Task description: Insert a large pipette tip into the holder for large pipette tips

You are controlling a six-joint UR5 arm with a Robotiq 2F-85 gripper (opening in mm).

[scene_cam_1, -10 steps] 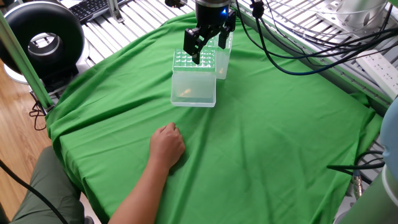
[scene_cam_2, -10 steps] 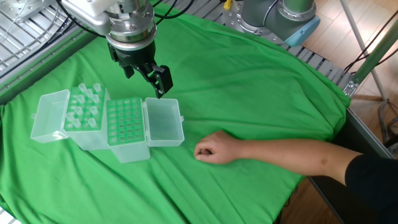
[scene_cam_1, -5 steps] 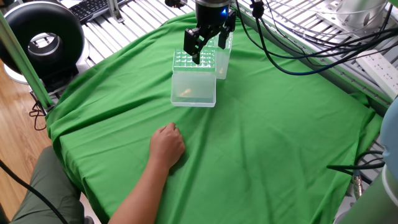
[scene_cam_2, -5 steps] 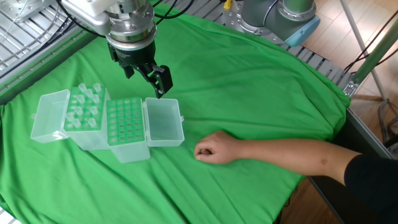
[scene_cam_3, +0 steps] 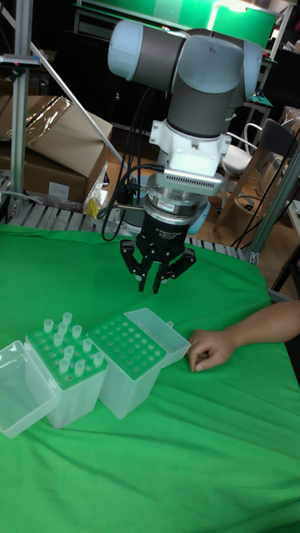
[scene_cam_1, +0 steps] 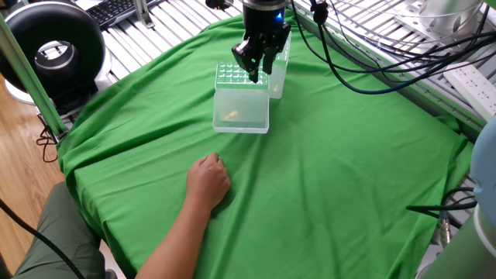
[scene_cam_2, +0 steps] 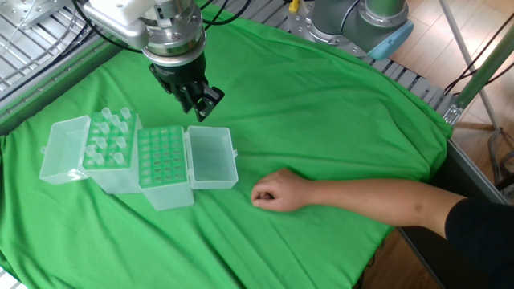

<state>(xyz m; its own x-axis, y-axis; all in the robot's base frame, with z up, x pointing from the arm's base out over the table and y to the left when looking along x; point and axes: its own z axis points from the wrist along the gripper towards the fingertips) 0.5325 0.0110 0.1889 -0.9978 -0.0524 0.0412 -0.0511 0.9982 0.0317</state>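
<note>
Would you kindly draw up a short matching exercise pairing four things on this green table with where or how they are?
Things:
1. claw
2. holder for large pipette tips
3. shorter tip box
4. person's hand

States:
A. resting on the cloth as a fist
B. several tips standing in it
C. raised above the boxes
D. lid open, no tips seen standing in its grid

Pairs: 1-C, 2-D, 3-B, 4-A

in the other fixed view, the holder for large pipette tips (scene_cam_2: 165,164) sits left of centre on the table (scene_cam_2: 337,120), its open lid (scene_cam_2: 213,158) to its right. the shorter box (scene_cam_2: 108,148) touches its left side. the gripper (scene_cam_2: 198,104) hangs above and behind the holder, and a person's hand (scene_cam_2: 277,191) rests right of the lid.
</note>
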